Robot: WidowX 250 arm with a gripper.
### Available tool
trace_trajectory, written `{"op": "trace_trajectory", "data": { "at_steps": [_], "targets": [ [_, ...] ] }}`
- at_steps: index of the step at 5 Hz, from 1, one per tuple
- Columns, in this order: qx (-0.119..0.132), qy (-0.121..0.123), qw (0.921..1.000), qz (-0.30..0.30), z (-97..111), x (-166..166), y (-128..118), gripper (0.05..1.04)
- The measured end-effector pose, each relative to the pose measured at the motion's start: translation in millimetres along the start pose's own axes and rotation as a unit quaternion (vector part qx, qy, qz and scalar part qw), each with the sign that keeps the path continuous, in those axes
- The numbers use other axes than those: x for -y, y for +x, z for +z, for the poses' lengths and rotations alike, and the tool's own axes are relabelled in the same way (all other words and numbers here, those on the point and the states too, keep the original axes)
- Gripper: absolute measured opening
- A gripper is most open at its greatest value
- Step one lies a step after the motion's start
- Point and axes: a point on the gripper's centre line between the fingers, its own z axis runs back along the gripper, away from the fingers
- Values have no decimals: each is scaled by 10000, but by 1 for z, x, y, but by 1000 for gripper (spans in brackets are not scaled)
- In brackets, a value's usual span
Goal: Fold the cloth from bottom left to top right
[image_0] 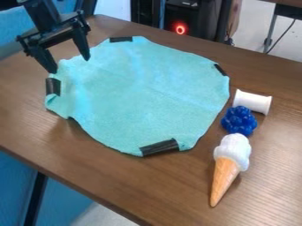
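Roughly round turquoise cloth point(141, 97) lay spread, centre-left of frame. Black two-finger gripper point(70, 65) stood open at its upper-left edge. Grasp stage, apparently; next move called for pinching lower-left edge, carrying toward upper right.

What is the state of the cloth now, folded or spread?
Spread. The cloth lies open and almost flat on the table, with black patches showing at separate places along its edge.
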Motion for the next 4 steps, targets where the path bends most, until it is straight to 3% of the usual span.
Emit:
{"op": "trace_trajectory", "data": {
  "at_steps": [1, 4],
  "targets": [
    [-147, 45, 9999, 41, -10, -4, -2, 1001],
    [-39, 629, 9975, -315, -17, -26, -1, 1001]
  ]
}}
